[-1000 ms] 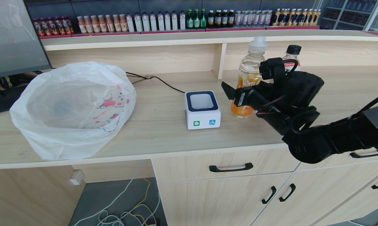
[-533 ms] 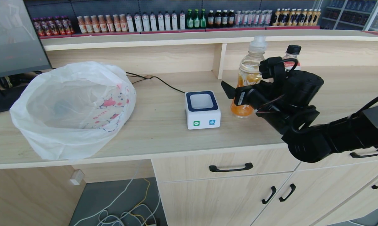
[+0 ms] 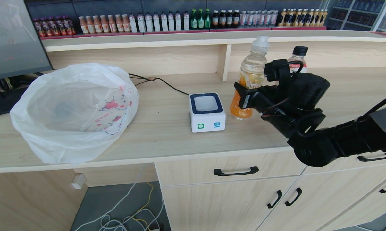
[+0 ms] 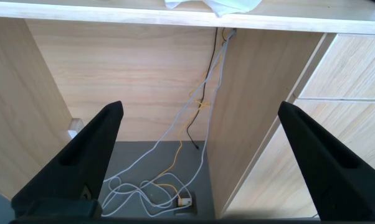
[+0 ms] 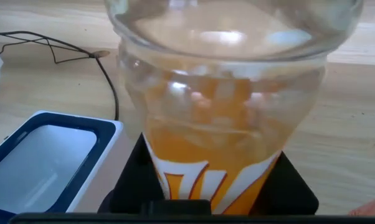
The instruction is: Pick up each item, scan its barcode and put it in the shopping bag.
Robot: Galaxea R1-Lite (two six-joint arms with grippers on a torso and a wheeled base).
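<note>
A clear bottle of orange drink (image 3: 248, 78) with a pale cap leans to the right on the counter, just right of the white barcode scanner (image 3: 207, 112). My right gripper (image 3: 244, 96) is shut on the bottle's lower half. In the right wrist view the orange drink bottle (image 5: 228, 118) stands between the black fingers, with the scanner (image 5: 47, 162) beside it. A white shopping bag (image 3: 74, 109) stands open at the counter's left. My left gripper (image 4: 203, 162) is open in front of the counter, over floor cables.
A second bottle with a black cap (image 3: 298, 57) stands behind my right arm. A monitor (image 3: 15, 38) sits at the far left, and a black cable (image 3: 161, 81) runs behind the scanner. A raised shelf (image 3: 193, 40) backs the counter. Drawers (image 3: 236, 171) are below.
My right gripper has shut on the orange drink bottle, and the bottle has tipped right and shifted left toward the scanner. The bag and scanner have not moved.
</note>
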